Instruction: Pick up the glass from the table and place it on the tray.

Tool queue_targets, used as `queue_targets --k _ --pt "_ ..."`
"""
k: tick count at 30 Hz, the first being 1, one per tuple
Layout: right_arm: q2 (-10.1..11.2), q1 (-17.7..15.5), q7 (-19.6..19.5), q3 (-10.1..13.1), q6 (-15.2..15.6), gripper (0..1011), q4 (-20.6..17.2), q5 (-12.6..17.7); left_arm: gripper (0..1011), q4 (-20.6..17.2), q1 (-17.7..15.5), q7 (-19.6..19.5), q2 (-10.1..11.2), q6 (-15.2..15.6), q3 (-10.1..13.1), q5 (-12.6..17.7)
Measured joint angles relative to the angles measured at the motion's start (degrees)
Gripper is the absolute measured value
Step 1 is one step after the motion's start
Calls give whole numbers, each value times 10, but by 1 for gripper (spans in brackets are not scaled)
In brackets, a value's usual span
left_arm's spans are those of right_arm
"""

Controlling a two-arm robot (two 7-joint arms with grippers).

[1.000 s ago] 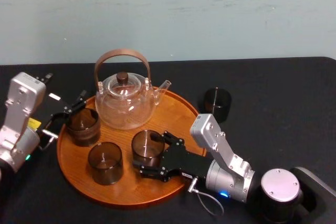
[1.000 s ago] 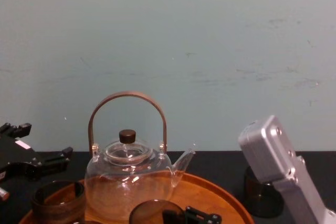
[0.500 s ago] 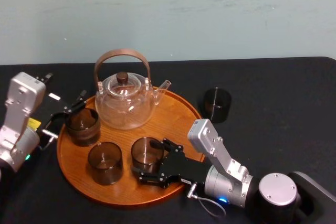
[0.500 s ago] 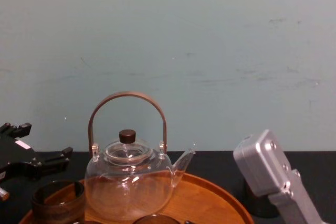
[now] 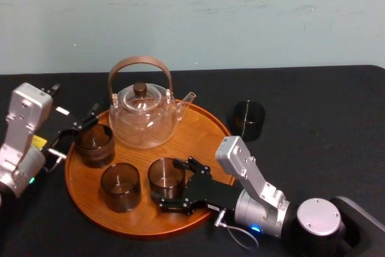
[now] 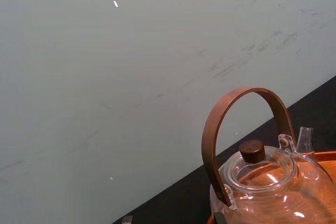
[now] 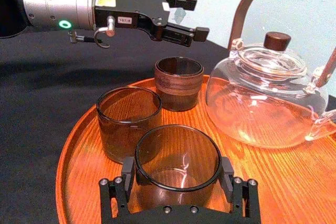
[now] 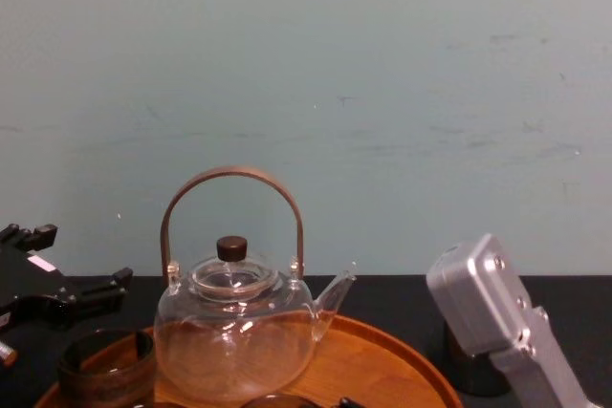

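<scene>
My right end effector (image 7: 177, 165) lies low over the near middle of the tray (image 5: 204, 130), its fingers open around the glass (image 5: 166, 174). One pad (image 7: 227, 170) is on each side of the wall, but the glass is not gripped between them. The glass is upright and well inside the raised rim; its base rests on the wood. Just to its left stands a second glass (image 5: 120, 186), close beside it but apart. Behind that, near the tray's left edge, is a banded cup (image 5: 94, 144). My left end effector (image 7: 193, 17) hovers at that left edge, above and just behind the banded cup, fingers spread and gripping nothing. The glass teapot (image 5: 143, 118) with its arched brown handle stands at the back of the tray, spout turned to the right. Off the tray, to its right on the black bench (image 5: 313, 106), one dark glass (image 5: 248, 120) stands alone — near the rim, not touching it.
</scene>
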Motion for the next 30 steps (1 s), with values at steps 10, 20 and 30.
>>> queue_targets --k 10,20,30 --pt "4 -3 5 4 -8 1002 -6 9 1001 0 0 0 0 0 0 0" --pt "14 -9 7 11 -15 1002 -23 17 1001 0 0 0 0 0 0 0" --pt "34 -24 -6 24 -19 1002 -68 17 1001 0 0 0 0 0 0 0"
